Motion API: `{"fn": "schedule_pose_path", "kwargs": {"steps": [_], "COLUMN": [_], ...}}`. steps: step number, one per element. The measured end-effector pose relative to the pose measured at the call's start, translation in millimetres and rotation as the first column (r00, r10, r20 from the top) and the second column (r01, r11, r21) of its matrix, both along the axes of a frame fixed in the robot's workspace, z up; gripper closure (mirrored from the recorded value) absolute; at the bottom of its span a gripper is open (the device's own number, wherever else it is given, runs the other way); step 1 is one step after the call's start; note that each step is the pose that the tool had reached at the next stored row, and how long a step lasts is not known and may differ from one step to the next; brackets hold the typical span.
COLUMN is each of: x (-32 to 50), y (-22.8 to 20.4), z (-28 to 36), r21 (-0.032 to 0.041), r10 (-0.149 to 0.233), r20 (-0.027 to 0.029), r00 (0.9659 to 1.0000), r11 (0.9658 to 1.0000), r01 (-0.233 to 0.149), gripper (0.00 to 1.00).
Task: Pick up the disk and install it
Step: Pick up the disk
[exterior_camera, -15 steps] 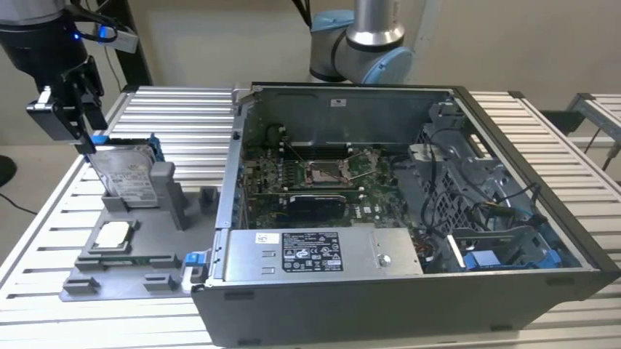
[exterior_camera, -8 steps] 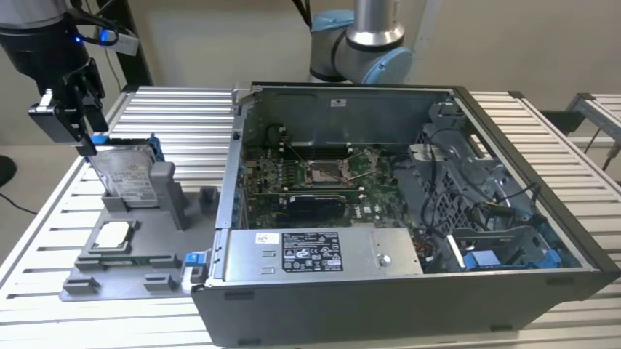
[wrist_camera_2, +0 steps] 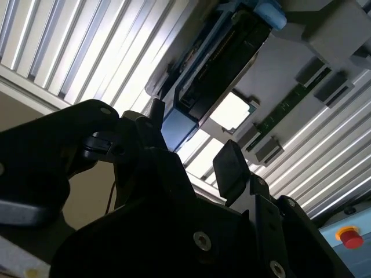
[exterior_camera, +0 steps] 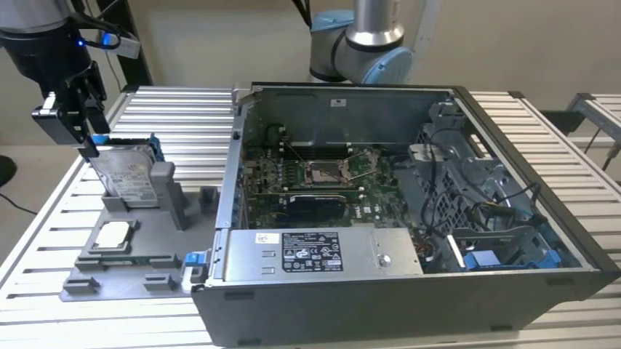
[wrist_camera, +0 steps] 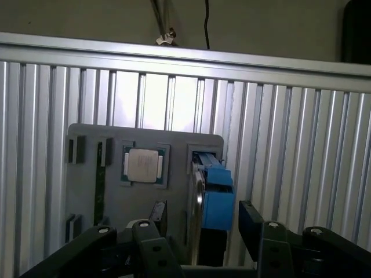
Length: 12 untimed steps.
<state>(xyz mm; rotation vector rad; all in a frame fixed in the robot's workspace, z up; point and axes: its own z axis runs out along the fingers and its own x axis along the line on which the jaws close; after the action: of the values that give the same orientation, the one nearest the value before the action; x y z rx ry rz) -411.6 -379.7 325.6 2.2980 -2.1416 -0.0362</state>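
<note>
Gripper and disk. The black two-finger gripper (exterior_camera: 90, 139) was recorded in the exterior view's upper left, poised over the top end of the flat silver-grey hard disk with white label (exterior_camera: 126, 176). The disk stood on edge in the slot of a grey plastic fixture tray (exterior_camera: 121, 287). The tray sat on the slatted aluminium table (exterior_camera: 185, 116), to the exterior view's left of the open grey computer case (exterior_camera: 408, 309). A small square silver chip (exterior_camera: 115, 234) lay in its own recess of the tray, near the disk's foot.

Hand state. In the first wrist view the disk was seen edge-on, its blue plastic carrier bracket (wrist_camera: 218, 197) between the fingers. One pad (wrist_camera: 251, 221) was just beside the bracket with a thin gap; the other finger (wrist_camera: 157, 212) stood further off the bare metal face. The hand was noted as released, straddling the disk, with nothing grasped. The disk was not yet lifted.

Judgement on the grasp. The straddle was judged off-centre. The hand should be centred so both pads meet the faces together; otherwise the disk would be pushed sideways in its slot. The pads should be set square to the flat faces and deep enough to avoid pinching only the bracket's rim.
</note>
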Motion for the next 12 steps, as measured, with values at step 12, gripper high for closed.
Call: {"fn": "schedule_pose_path", "kwargs": {"steps": [12], "x": [0.0], "y": [10.5], "z": [-13.6], "r21": [0.0], "r10": [0.0], "r20": [-0.0027], "r00": [1.0], "r11": [1.0], "r01": [0.0], "gripper": [0.0]}}
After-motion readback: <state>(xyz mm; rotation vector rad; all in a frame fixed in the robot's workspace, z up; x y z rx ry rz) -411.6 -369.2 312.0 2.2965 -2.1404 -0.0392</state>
